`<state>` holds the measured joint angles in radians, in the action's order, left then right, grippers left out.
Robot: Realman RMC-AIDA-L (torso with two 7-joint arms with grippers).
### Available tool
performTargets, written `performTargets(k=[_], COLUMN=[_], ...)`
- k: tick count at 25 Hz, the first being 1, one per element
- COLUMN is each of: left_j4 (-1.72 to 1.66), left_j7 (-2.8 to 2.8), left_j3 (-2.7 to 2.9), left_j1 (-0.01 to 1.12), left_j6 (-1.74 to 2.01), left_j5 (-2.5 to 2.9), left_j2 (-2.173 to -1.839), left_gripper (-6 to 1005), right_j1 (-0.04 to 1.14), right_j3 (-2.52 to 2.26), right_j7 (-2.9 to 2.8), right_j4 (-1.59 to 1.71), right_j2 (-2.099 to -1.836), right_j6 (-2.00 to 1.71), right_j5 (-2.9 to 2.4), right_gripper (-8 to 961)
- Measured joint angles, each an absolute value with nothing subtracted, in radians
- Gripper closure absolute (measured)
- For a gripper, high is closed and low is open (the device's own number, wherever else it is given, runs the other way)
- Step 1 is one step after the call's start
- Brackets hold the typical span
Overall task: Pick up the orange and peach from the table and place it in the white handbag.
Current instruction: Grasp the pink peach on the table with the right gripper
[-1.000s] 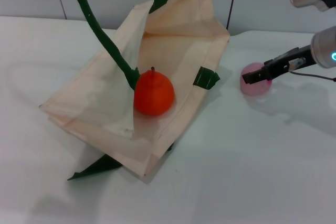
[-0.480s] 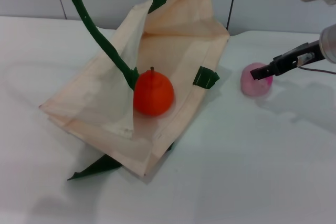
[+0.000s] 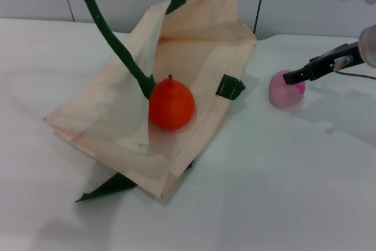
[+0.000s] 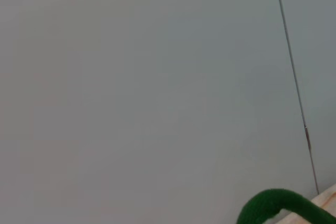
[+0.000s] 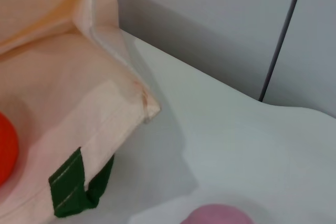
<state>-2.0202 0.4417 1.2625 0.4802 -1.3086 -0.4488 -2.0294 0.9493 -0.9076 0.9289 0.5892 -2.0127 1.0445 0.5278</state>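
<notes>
Head view: bare table (image 3: 282,192) stretches around the peach (image 3: 285,90), well apart from the white handbag (image 3: 117,110) and its open mouth. The pale pink peach sits under the right gripper (image 3: 294,78), which holds nothing, though whether it is open I cannot tell. The orange (image 3: 171,104) rests inside the bag.

At about three o'clock in your head view you see the right gripper (image 3: 292,78): slim black fingers on a narrow black block that carries a small pale patch. It joins a rounded silver-grey wrist housing. A thin dark cable trails off the wrist toward the edge. At two o'clock sits another silver-grey, smooth, rounded arm link with a dark end.
</notes>
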Motion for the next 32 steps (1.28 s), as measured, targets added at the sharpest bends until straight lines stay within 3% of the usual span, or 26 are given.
performTargets(k=[5, 32], left_j4=[-2.02, -2.02], left_j7=[0.442, 0.442], left_j3=[1.262, 1.262], left_j1=[0.491, 0.506], left_j6=[-1.309, -1.319], left_j5=[-0.452, -0.448], left_j2=[-2.029, -2.028], left_gripper=[869, 862], right_j1=[0.956, 1.009], right_j3=[-0.908, -0.909], right_j7=[0.917, 0.924], right_j4=[0.57, 0.439], right_j2=[-2.012, -2.016], right_j6=[1.007, 0.922], right_j5=[0.512, 0.513], right_gripper=[75, 76])
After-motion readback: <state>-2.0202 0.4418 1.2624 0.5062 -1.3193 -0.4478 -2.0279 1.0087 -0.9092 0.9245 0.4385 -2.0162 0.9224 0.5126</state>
